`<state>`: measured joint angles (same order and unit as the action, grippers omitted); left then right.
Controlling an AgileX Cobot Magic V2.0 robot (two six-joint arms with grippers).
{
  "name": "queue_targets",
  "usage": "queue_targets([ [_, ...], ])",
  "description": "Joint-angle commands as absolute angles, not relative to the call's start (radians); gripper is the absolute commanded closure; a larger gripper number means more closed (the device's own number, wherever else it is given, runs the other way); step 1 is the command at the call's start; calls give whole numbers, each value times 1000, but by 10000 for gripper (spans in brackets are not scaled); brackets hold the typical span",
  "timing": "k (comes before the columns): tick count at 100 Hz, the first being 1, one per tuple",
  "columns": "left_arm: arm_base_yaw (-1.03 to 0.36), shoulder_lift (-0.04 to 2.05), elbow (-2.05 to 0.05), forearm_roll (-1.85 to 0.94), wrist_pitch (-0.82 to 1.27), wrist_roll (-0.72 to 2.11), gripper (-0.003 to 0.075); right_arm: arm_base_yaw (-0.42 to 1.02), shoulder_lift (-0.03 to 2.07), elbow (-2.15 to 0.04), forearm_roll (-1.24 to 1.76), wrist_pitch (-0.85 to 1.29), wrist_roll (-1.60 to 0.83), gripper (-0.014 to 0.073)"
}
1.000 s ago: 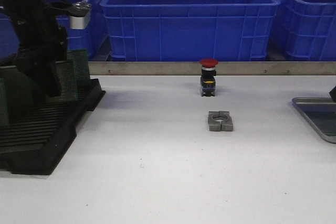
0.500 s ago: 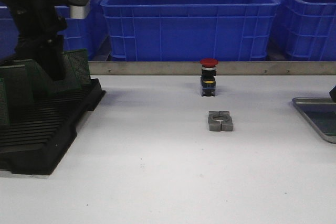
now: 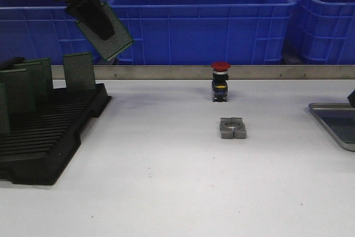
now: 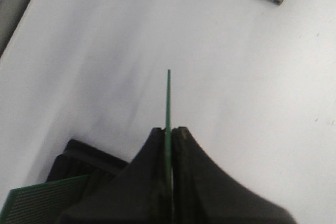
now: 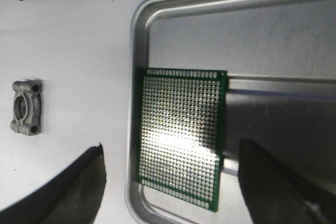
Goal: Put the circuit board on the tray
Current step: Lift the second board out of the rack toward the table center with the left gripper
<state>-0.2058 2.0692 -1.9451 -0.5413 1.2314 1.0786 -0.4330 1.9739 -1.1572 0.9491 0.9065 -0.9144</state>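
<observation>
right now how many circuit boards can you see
About 7: one held by the left fingers, the circuit board; five or so standing in the black rack, possibly more hidden; one lying in the tray, board.

Left gripper (image 4: 169,137): matte black, two smooth tapered fingers (image 4: 152,166) with blunt tips, no markings seen. Right gripper (image 5: 170,182): black, wide rounded fingers (image 5: 79,192), edges blurred. Cables, screws not discernible.
</observation>
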Motion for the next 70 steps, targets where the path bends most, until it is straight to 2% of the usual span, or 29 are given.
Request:
queue_targets([
  [1,-219,2001,-1978,-599,1276,1006,738,-438,1928,-1182,989,941,-920,44],
  [34,-257,2001,-1978,-594,1276,983,738,-438,1928,-1182,989,954,-920,44],
  [70,-443,2001,-1978,-594,1276,985,738,-438,1928,-1182,989,954,-920,44],
])
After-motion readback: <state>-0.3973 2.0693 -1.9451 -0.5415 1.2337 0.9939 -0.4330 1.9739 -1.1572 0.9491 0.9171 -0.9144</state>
